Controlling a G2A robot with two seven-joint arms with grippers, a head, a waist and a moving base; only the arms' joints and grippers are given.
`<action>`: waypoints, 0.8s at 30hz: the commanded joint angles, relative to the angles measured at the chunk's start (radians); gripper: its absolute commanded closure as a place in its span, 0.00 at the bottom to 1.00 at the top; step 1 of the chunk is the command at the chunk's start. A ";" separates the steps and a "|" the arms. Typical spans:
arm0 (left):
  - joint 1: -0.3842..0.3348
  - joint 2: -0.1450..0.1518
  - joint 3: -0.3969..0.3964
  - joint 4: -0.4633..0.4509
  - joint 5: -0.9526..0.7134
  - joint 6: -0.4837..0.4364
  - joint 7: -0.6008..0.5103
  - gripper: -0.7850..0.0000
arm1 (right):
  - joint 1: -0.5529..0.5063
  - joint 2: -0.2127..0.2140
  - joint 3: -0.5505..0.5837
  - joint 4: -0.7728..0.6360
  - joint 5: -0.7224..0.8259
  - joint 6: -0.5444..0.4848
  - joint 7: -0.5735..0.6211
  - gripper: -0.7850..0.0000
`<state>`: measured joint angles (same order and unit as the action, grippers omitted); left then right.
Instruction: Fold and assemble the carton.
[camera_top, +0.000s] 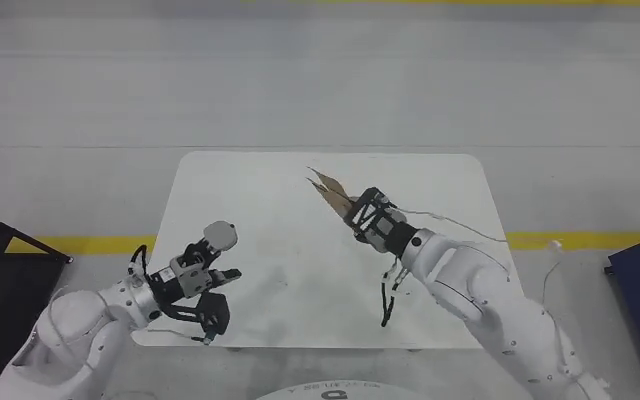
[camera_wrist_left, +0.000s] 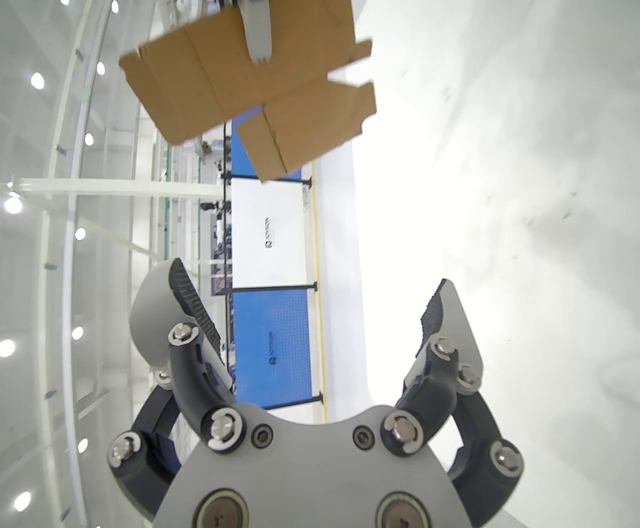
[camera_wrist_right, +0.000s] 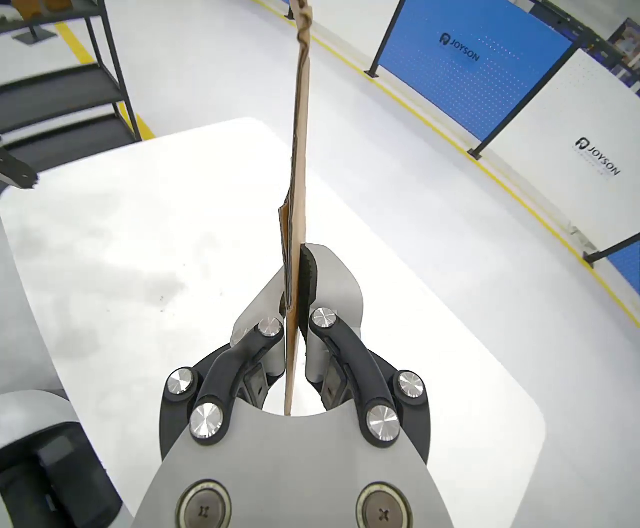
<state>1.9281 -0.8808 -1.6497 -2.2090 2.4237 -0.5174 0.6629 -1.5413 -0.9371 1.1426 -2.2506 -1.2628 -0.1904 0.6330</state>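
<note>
The right claw (camera_wrist_right: 295, 280) is clenched on the flattened carton (camera_wrist_right: 300, 150) and holds it on edge above the tabletop (camera_top: 270, 210), probably so that the released left claw (camera_wrist_left: 310, 300), well apart, can reach its flaps.

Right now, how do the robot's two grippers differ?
The left gripper is open and empty; the right gripper is shut on the flat carton. The left gripper hangs by the table's near edge; the right gripper is farther in. Both have the same two-finger build.
</note>
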 joint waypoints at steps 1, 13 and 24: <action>-0.054 0.010 0.009 -0.004 -0.015 -0.160 0.073 0.00 | 0.000 -0.003 -0.040 -0.011 -0.073 -0.010 0.005 1.00; -0.483 -0.001 0.271 0.249 -0.302 -0.495 -0.014 0.00 | 0.010 -0.022 -0.165 -0.030 -0.245 -0.048 -0.051 1.00; -0.700 -0.019 0.466 0.366 -0.455 -0.495 -0.228 0.10 | -0.017 -0.019 -0.164 -0.042 -0.281 -0.161 -0.115 1.00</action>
<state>1.2385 -0.8998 -1.2018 -1.8488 1.9768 -1.0123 0.4450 -1.5559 -0.9570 0.9767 -2.2913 -1.5440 -0.3446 0.5232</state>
